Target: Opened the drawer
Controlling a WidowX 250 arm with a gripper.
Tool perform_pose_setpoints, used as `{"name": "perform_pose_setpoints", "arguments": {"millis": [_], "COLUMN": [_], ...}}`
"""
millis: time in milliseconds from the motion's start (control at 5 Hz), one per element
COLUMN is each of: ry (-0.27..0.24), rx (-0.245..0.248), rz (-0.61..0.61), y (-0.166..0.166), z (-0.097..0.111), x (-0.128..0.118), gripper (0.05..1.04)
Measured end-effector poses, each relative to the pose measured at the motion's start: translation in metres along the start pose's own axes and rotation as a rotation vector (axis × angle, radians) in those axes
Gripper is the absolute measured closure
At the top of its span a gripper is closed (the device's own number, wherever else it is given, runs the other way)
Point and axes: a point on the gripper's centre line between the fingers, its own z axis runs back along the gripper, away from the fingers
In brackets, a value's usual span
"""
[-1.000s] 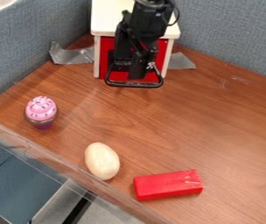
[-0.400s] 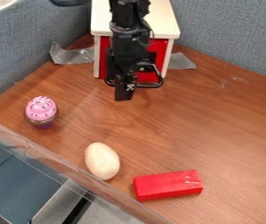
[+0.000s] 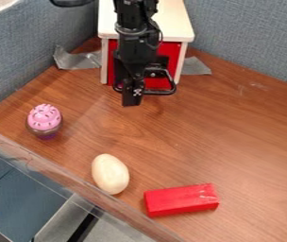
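Observation:
The black gripper (image 3: 132, 97) hangs in front of the small white cabinet, its tip lower than the black drawer handle (image 3: 161, 91). Behind it is the red drawer front (image 3: 171, 54), set between the cabinet's white side posts, and the gripper covers the left and middle of it. The handle loops out at both sides of the gripper; whether the two touch I cannot tell. How the fingers stand is hidden by the angle.
A pink-topped toy cupcake (image 3: 44, 119) stands at the left. Nearer the front edge lie a cream egg-shaped object (image 3: 110, 174) and a red block (image 3: 181, 200). Grey tape (image 3: 194, 66) flanks the cabinet, with blue-grey walls behind.
From in front of the drawer, the gripper has come forward and to the left, its tip now lower in view. The drawer, handle and loose objects look unmoved.

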Motion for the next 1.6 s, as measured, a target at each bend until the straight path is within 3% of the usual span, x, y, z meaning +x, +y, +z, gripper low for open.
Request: {"name": "perform_pose_setpoints", "arguments": {"millis": [600,800,1000,1400,1600], "ry": [-0.042,-0.047,-0.054,-0.064,-0.052], "rx": [0.001,-0.025,-0.02,-0.008,-0.008], "rz": [0.031,0.041,0.04,0.08,0.054], "y": [0.008,0.003,0.001,0.001,-0.007], "z": [0.0,-0.011,-0.013,-0.017,-0.019], "x": [0.011,0.016,0.021,0.02,0.018], "gripper": [0.084,0.084,0.136,0.735,0.875]}}
